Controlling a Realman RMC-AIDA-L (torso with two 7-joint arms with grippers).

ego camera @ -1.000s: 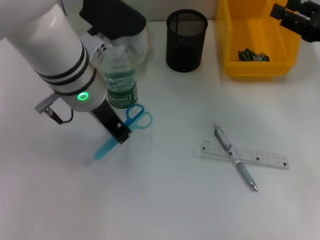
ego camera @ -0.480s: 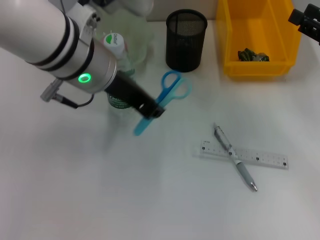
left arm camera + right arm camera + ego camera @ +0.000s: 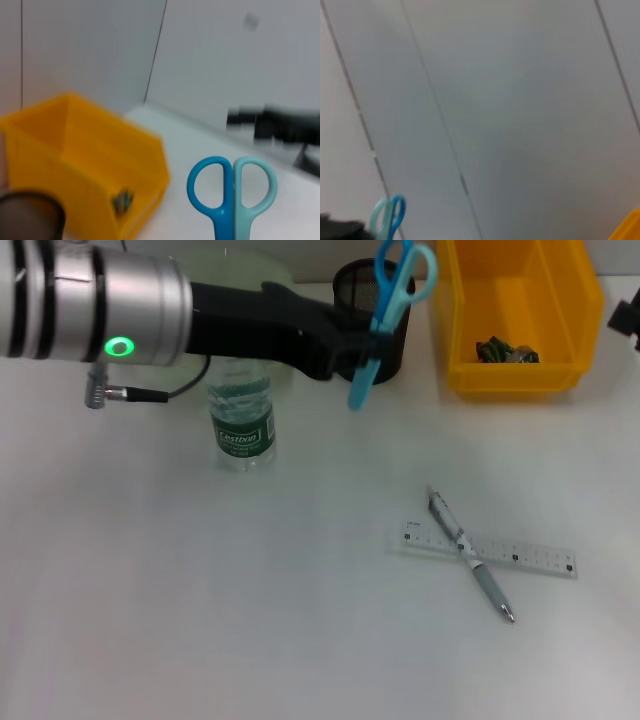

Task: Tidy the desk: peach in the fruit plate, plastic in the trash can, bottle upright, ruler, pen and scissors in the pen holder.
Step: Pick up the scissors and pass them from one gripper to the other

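1. The left claw [image 3: 362, 348] held the blue plastic-handled scissors [image 3: 390, 310] by the blades, handles up, raised just in front of the black mesh pen holder [image 3: 372, 285] at the worktop's [image 3: 300, 620] far edge.
2. The clear plastic water bottle [image 3: 241, 415] stood upright on the far left part of the worktop.
3. The silver pen [image 3: 470, 558] lay crossed over the clear plastic ruler [image 3: 520, 556] toward the right edge.
4. The yellow plastic bin [image 3: 515, 315] sat in the far right corner, dark scrap inside.
5. The right claw [image 3: 628, 318] hung at the right edge; it was empty, but whether it was open or closed could not be told.
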